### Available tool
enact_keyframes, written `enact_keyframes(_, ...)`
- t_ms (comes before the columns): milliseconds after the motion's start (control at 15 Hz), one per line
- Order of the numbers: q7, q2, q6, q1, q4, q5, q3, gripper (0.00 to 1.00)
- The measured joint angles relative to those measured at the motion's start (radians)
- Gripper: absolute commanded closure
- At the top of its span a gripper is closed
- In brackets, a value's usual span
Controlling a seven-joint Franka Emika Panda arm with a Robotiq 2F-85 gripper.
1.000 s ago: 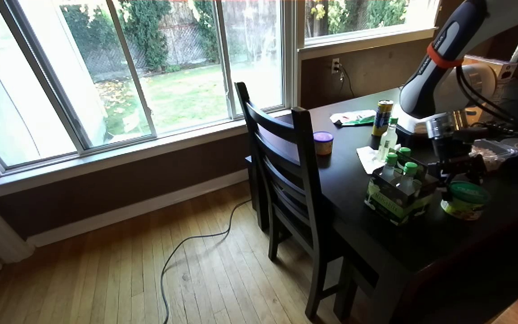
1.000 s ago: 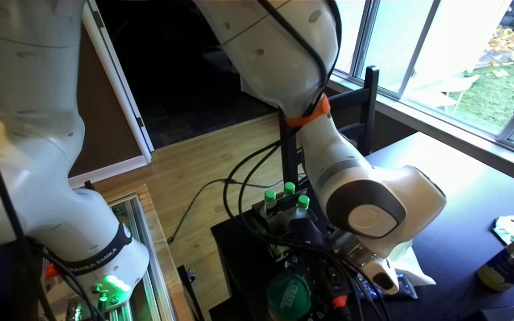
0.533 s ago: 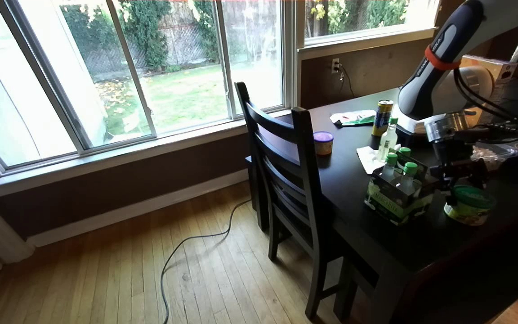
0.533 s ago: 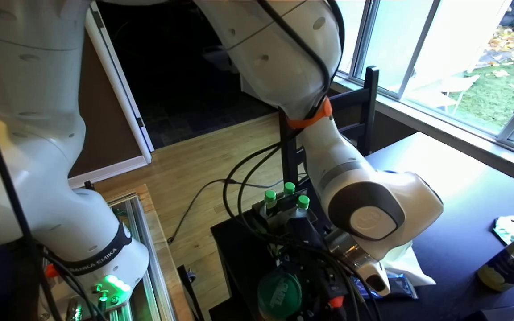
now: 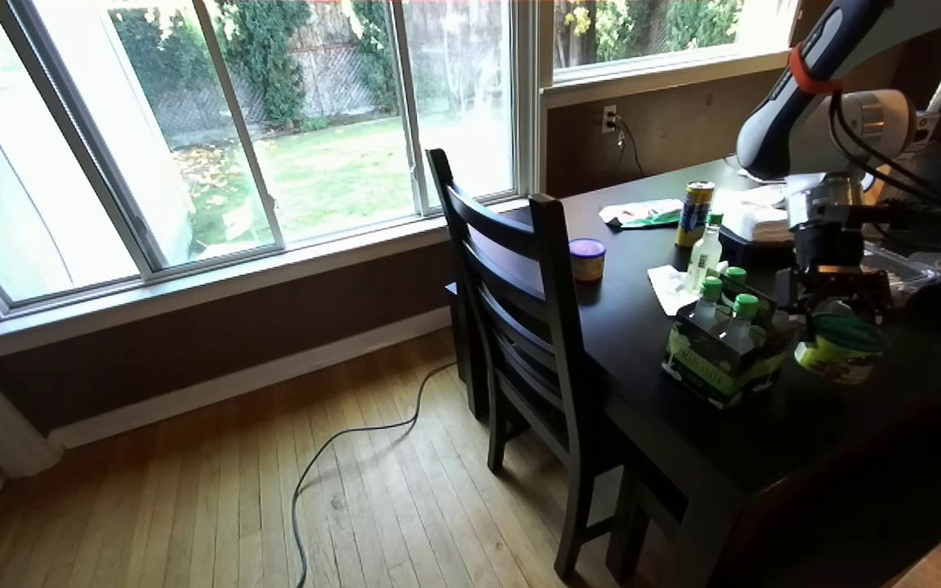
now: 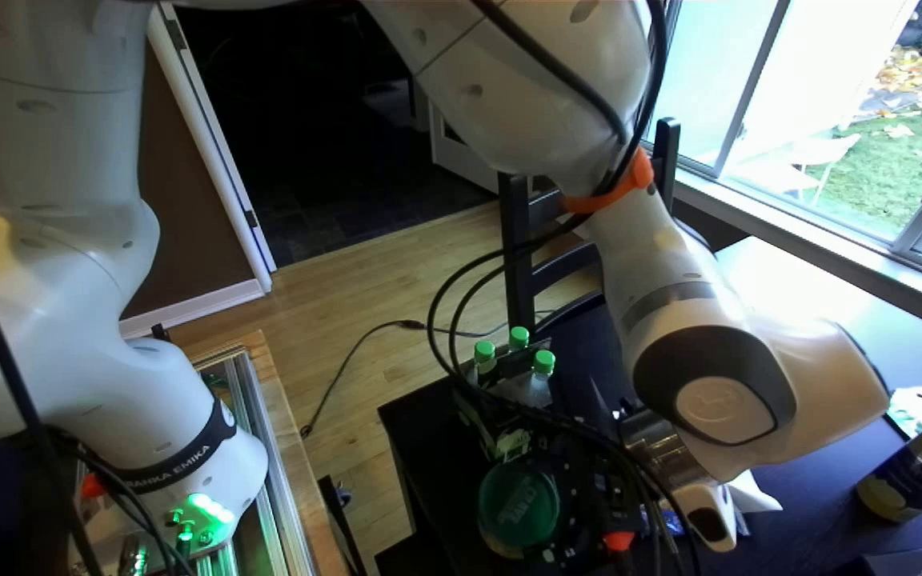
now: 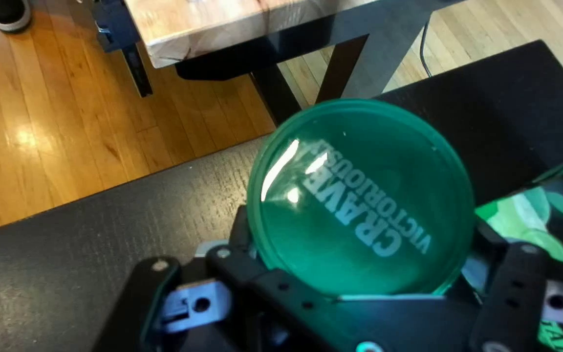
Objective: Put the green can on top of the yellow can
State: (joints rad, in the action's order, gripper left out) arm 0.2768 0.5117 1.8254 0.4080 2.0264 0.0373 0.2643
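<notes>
The green can is a short tub with a green lid and yellow-green body. It shows in both exterior views (image 5: 840,358) (image 6: 519,504) and fills the middle of the wrist view (image 7: 355,181). My gripper (image 7: 363,230) has one finger on each side of it and is shut on it; the fingertips are mostly hidden. In an exterior view the gripper (image 5: 841,317) holds it beside the bottle carton, seemingly just above the table. A tall yellow and dark blue can (image 5: 694,216) stands upright farther back, and also shows in an exterior view (image 6: 917,472).
A Margarita carton (image 5: 724,363) with several green-capped bottles stands close beside the held can. A loose bottle (image 5: 706,257), white paper (image 5: 668,287), a purple-lidded tub (image 5: 587,260) and a bag (image 5: 642,214) are on the dark table. A chair (image 5: 552,302) stands at its side.
The green can moved slightly with the gripper, first toward the table's near edge, then back and up. In the last half second the arm's wrist rose and swung, and the gripper stands more upright.
</notes>
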Motion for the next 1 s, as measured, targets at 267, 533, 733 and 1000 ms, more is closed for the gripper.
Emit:
enact_keyframes(267, -0.054, -0.027, -0.081, 0.015, -0.069, 0.048, 0.009, 0.3)
enact_keyframes(533, -0.078, -0.067, -0.197, 0.013, -0.12, 0.119, -0.001, 0.3)
enact_keyframes(733, -0.136, -0.106, -0.232, 0.0, -0.153, 0.184, -0.01, 0.3)
enact_keyframes(1000, -0.249, -0.161, -0.25, -0.036, -0.204, 0.255, -0.021, 0.3)
